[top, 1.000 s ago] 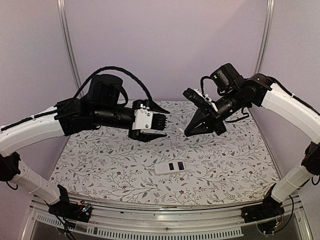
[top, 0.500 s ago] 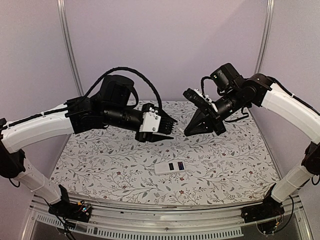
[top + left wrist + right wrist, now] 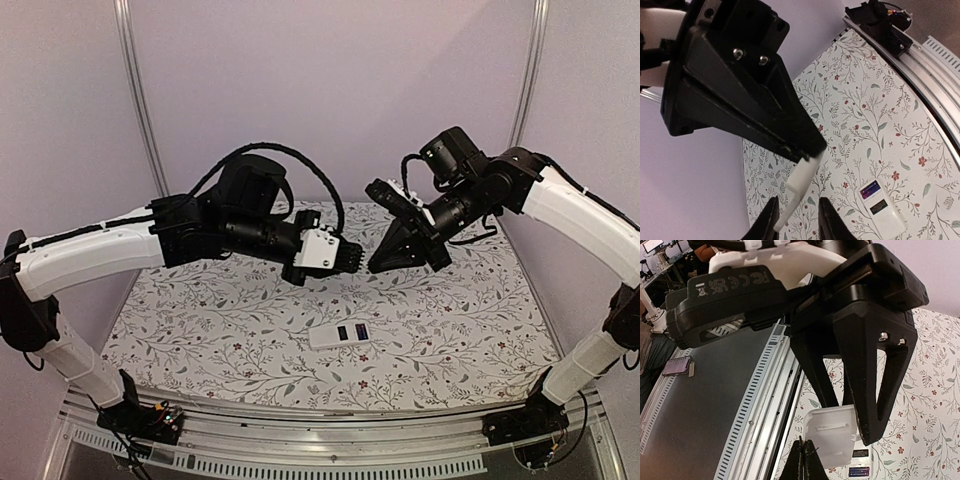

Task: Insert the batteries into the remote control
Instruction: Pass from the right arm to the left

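Above floral-print table (image 3: pixel 200 330), lilac walls (image 3: pixel 330 80), right hand (image 3: pixel 375 265) pinching white cover (image 3: pixel 800 182), left hand (image 3: pixel 799 222) narrow

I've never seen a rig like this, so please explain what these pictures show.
Two robot arms stand side by side. One picture looks down from above and behind; the other two come from cameras on the wrists. On the flowered tablecloth lies a small white remote control. The right gripper is shut on a flat white plastic piece, perhaps the battery cover, held in the air. The left gripper has its fingers open on either side of that piece. I cannot spot loose batteries.
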{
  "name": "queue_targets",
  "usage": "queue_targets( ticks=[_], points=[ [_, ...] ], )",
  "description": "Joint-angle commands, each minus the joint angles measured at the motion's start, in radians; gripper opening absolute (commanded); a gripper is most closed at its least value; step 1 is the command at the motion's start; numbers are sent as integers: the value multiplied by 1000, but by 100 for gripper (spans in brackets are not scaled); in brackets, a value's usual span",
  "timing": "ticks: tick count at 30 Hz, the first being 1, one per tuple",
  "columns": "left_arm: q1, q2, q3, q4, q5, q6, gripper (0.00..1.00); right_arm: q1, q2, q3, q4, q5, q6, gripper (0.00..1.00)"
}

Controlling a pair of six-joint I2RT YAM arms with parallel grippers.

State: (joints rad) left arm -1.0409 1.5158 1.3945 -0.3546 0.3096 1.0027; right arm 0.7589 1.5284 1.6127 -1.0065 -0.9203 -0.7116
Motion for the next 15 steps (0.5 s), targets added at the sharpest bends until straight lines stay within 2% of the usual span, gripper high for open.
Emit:
queue_targets(
  ticks=[1, 9, 12, 15],
  points=[
    [-17, 5, 23, -3, 2, 8, 24, 3, 22, 13, 1, 7, -20, 0],
    [-29, -6, 19, -3, 20, 3, 12, 3, 29, 13, 2, 12, -14, 0],
    [-38, -7, 15, -5, 20, 2, 1, 3, 29, 12, 4, 14, -12, 0],
    [-45, -6, 14, -17, 20, -2, 0, 3, 28, 11, 8, 18, -8, 0]
  ],
)
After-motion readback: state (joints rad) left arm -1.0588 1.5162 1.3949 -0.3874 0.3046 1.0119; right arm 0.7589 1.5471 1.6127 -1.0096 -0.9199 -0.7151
